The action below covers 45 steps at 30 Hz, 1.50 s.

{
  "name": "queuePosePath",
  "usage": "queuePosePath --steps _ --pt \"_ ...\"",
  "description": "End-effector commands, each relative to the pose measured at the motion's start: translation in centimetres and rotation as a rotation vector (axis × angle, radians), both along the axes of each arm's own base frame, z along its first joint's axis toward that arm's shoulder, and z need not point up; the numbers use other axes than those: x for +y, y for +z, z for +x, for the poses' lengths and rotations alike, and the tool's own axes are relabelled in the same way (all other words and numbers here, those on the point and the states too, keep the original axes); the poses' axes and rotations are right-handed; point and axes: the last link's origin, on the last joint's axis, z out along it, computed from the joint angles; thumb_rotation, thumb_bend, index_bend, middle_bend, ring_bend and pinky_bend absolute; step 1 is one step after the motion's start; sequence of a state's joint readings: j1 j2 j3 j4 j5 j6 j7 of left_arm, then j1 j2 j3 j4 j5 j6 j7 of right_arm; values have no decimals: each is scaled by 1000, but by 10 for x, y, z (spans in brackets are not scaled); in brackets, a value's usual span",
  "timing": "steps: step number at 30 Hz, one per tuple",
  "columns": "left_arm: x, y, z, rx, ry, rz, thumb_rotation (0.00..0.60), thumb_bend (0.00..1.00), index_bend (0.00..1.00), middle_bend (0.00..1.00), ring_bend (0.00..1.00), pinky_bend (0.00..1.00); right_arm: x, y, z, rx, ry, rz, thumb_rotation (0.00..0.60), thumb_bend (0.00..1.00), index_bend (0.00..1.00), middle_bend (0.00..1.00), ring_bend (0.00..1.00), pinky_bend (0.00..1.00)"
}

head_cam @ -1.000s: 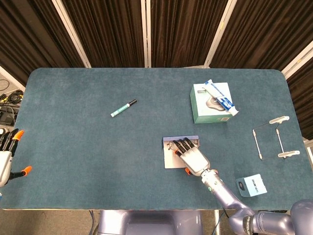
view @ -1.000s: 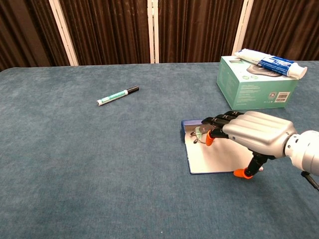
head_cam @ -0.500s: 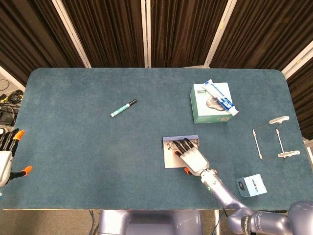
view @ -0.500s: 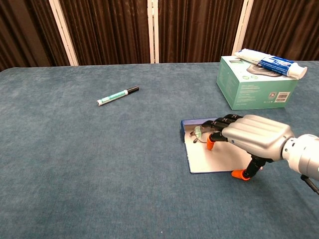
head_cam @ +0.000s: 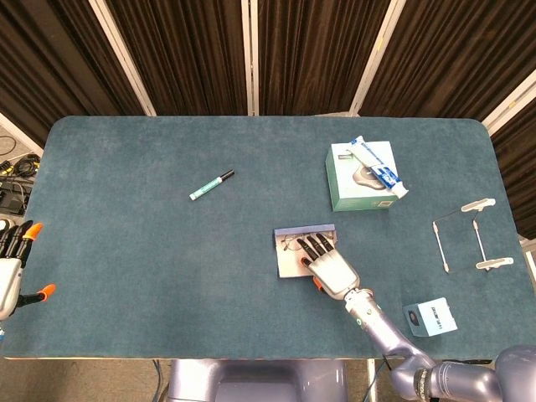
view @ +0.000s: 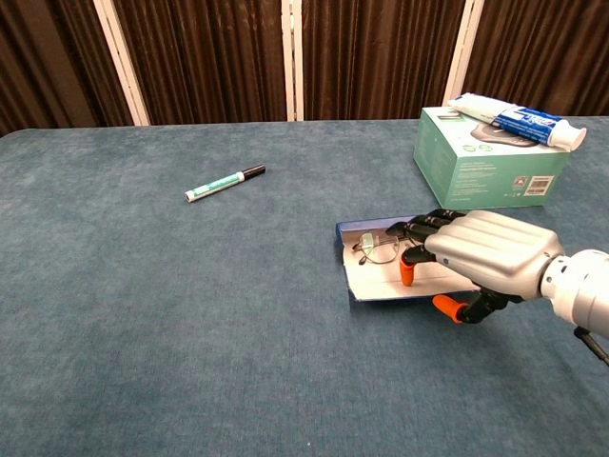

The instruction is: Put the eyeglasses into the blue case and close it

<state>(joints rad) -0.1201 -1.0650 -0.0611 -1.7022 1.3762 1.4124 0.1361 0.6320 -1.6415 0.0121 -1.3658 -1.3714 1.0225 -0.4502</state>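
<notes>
The blue case lies open near the table's front middle, its white inside facing up. The thin-framed eyeglasses lie inside it along the far edge. My right hand reaches over the case's right half. Its fingers lie on the white flap and its thumb sits under the near edge, so the flap is held slightly raised. At the table's far left edge, my left hand hangs open and holds nothing.
A green-and-white marker lies to the left. A teal box carrying a toothpaste tube stands behind the case. A white wire stand and a small light-blue box sit to the right.
The case has slid a little left and away under my right hand, and its near flap has lifted. The glasses now show more fully. My left hand has not moved.
</notes>
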Motion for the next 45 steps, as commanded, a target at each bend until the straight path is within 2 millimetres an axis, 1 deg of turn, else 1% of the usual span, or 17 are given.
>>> queuePosePath --steps 1,8,13,16,18,19,21,24,31,35,37,42,45 --pt "0 0 0 0 -1 0 600 0 0 0 0 0 -2 0 1 -4 -4 -5 600 439 400 44 0 0" --pt "1 0 -1 1 2 -1 600 0 0 0 0 0 -13 0 8 -33 -15 -35 600 438 403 48 0 0" --pt "0 0 0 1 2 -1 600 0 0 0 0 0 -19 -2 9 -24 -27 -44 600 438 409 50 0 0" --pt "0 0 -1 0 3 1 600 0 0 0 0 0 -20 -2 9 -30 -30 -53 600 438 426 60 0 0" --pt "0 0 -1 0 3 0 600 0 0 0 0 0 -19 0 9 -37 -22 -59 600 438 455 73 0 0" --pt "0 0 -1 0 3 0 600 0 0 0 0 0 -19 2 9 -42 -17 -62 600 438 475 77 0 0" --pt "0 0 -1 -1 2 0 600 0 0 0 0 0 -18 4 8 -47 -11 -63 600 438 565 89 0 0" --pt "-1 0 0 -2 1 1 600 0 0 0 0 0 -15 10 6 -50 -2 -63 600 441 641 97 0 0" --pt "-2 0 1 -3 -4 -2 600 0 0 0 0 0 0 26 2 -36 33 -27 600 452 670 100 0 0" --pt "-3 -1 2 -2 -7 -6 600 0 0 0 0 0 14 40 0 17 92 13 600 454 671 99 0 0" --pt "-3 -2 2 -1 -8 -8 600 0 0 0 0 0 17 43 2 34 107 27 600 454 671 99 0 0" --pt "-2 -2 3 1 -9 -10 600 0 0 0 0 0 19 40 7 49 111 44 600 455 667 92 0 0" --pt "-1 -3 2 3 -7 -11 600 0 0 0 0 0 18 35 12 59 120 46 600 455 665 88 0 0"
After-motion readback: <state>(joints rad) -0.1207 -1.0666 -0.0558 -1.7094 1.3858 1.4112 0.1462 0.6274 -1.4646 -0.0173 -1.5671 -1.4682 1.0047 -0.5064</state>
